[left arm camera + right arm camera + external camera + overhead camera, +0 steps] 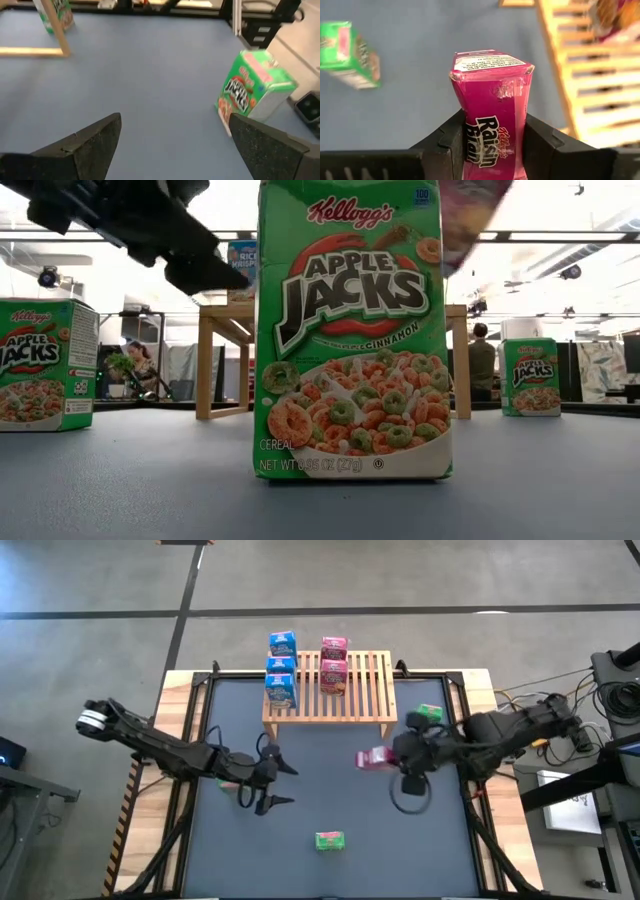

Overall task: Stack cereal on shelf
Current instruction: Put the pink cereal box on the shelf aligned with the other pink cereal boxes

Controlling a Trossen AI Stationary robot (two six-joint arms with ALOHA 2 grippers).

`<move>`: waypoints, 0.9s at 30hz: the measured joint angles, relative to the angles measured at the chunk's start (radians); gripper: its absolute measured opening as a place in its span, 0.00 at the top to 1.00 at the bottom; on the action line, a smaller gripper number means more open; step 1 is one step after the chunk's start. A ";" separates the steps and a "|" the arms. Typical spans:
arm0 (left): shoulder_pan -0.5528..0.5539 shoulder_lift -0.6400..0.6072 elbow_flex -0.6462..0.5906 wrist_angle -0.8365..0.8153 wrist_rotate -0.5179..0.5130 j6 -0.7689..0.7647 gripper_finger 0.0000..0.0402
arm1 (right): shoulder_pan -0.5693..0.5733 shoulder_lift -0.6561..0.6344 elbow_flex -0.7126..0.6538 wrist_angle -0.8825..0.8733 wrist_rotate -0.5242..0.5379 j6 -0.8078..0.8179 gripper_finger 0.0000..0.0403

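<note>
The light-wood shelf [355,690] stands at the table's far side, with blue cereal boxes [282,670] and pink ones [334,665] on its slats. My right gripper [385,757] is shut on a pink Raisin Bran box [492,95], in the air in front of the shelf's right end. My left gripper [282,785] hovers open at centre left with nothing between its fingers. Green Apple Jacks boxes stand on the table: one near the front [329,840], one by the shelf's right leg [430,715], one partly under the left arm [45,365]. My right gripper pinches the pink box by its two broad faces between the two fingers. The fingers [540,140] slant down from the table's right side. The box's far end [490,62] sticks out past the fingertips, and the box is lifted clear of the table.
The shelf's right half [590,75] shows bare slats. Dark tabletop lies free between the two grippers [330,790]. In the left wrist view the front green box [255,90] stands just beyond my right-hand fingertip. Cables and gear sit off the table's right edge [600,710].
</note>
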 joint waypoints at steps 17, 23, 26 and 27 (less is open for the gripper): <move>0.000 -0.065 -0.004 -0.084 -0.001 0.005 0.12 | -0.393 0.343 0.458 -0.034 -0.139 -0.495 0.66; 0.000 -0.065 -0.004 -0.109 -0.001 0.004 0.12 | -0.454 0.471 0.597 -0.106 -0.138 -0.562 0.63; 0.000 -0.065 -0.004 -0.109 -0.001 0.004 0.12 | -0.473 0.523 0.644 -0.132 -0.138 -0.590 0.63; 0.000 -0.065 -0.004 -0.109 -0.001 0.004 0.12 | -0.480 0.535 0.659 -0.143 -0.138 -0.594 0.63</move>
